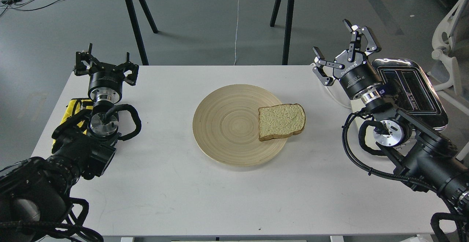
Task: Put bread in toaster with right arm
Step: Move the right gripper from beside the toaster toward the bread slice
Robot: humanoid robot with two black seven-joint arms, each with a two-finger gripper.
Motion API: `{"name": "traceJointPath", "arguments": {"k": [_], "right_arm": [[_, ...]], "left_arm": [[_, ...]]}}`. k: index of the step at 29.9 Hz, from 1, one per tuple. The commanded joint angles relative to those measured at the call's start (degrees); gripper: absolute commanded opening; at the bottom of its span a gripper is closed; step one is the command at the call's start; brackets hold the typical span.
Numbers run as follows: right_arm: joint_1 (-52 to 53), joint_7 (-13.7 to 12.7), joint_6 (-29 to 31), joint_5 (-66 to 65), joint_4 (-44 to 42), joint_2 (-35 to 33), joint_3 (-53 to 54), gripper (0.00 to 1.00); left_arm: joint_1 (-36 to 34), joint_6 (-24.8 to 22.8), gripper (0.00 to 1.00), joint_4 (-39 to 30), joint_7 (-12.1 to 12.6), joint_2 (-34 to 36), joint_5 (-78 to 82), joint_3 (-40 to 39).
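right claw [335, 49] fingers apart, empty, far right | pale tan bread slice [281, 121] on round wooden plate [223, 124], right edge | cream-white chrome-top toaster [412, 91] right | advice: pinch overhanging crust edge, lift upright for slot

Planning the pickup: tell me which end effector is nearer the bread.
Right. The right end effector hangs open up and to the right of the bread, beside the toaster. The left end effector is across the plate, farther away.
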Motion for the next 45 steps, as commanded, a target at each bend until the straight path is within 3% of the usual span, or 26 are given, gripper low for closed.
{"name": "traceJointPath", "arguments": {"k": [1, 23, 29, 39, 45], "right_arm": [[0.16, 0.0, -0.01, 0.0, 0.0, -0.27, -0.04, 0.98], [5.26, -0.17, -3.61, -6.93, 0.26, -1.5, -0.66, 0.98], [7.46, -0.35, -7.47, -20.01, 0.61, -1.85, -0.92, 0.98], [8.86, -0.44, -20.38, -52.44, 4.47, -6.15, -3.99, 0.98], [9.74, -2.72, -27.86, -62.05, 4.83, -6.51, -12.77, 0.99]], "left_arm": [[0.0, 0.0, 1.0, 0.0, 0.04, 0.0, 0.0, 0.01], [0.09, 0.0, 1.0, -0.26, -0.05, -0.08, 0.0, -0.07], [0.09, 0.0, 1.0, -0.26, -0.05, -0.08, 0.0, -0.07], [0.0, 0.0, 1.0, -0.26, -0.05, -0.08, 0.0, -0.07], [0.09, 0.0, 1.0, -0.26, -0.05, -0.08, 0.0, -0.07]]}}
